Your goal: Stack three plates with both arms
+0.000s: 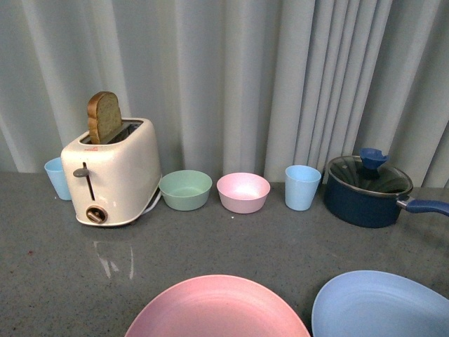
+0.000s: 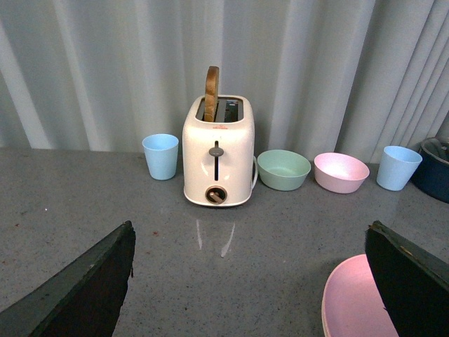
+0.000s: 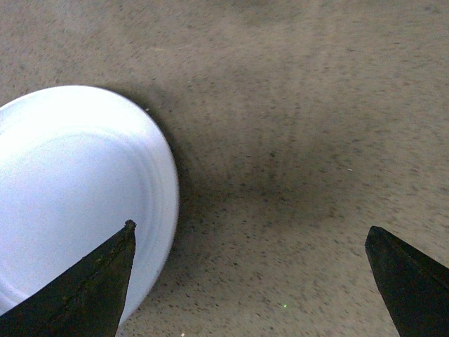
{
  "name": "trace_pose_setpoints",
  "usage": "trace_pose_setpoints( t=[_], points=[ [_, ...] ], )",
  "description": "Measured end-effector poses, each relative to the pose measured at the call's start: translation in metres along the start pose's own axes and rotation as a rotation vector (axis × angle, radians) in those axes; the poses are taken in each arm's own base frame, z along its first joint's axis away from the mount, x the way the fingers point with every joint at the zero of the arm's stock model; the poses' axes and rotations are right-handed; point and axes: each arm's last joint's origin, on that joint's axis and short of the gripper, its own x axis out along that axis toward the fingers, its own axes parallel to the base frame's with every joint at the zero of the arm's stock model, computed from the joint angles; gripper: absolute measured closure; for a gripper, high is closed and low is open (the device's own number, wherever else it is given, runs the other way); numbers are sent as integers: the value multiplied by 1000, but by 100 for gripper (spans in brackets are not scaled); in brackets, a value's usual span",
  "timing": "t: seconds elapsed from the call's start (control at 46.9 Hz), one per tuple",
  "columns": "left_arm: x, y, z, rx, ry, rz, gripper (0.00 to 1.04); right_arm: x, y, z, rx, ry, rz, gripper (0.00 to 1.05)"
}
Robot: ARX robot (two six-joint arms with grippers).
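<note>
Front view gives us the pink plate [image 1: 217, 309] and light blue plate [image 1: 382, 305] lying flat side by side nearest us, likely one per arm, while our left gripper [image 2: 250, 232] and right gripper [image 3: 249, 232] both gape wide and empty, seemingly readied for rims.

A glossy cream toaster [image 1: 112, 175] with a brown bread slice [image 1: 104, 118] stands at mid-left on the grey speckled table [image 1: 56, 267]. A pale blue plastic cup [image 1: 56, 177] peeks out to its left. Rightward follow a mint-green bowl [image 1: 185, 189], a pink bowl [image 1: 243, 192], another pale blue cup [image 1: 302, 187] and a navy glass-lidded pot [image 1: 366, 193]. Grey pleated curtains [image 1: 245, 70] fill the top.
</note>
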Motion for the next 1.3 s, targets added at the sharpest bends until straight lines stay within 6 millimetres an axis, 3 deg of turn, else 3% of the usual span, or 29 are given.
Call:
trace_pose_setpoints(
  t=[0.149,0.383,0.596,1.108,1.172,1.299],
  points=[
    [0,0,0,0,0,0,7,37,23,-8,-47,10,152,7],
    [0,0,0,0,0,0,7,76,35,-27,-44,105,156,7],
    [0,0,0,0,0,0,7,90,30,-28,-30,132,135,7],
    [0,0,0,0,0,0,7,120,44,-25,-51,177,172,7],
    [0,0,0,0,0,0,7,122,44,-27,-49,185,165,15],
    [0,0,0,0,0,0,7,123,43,-30,-39,199,165,41]
  ],
)
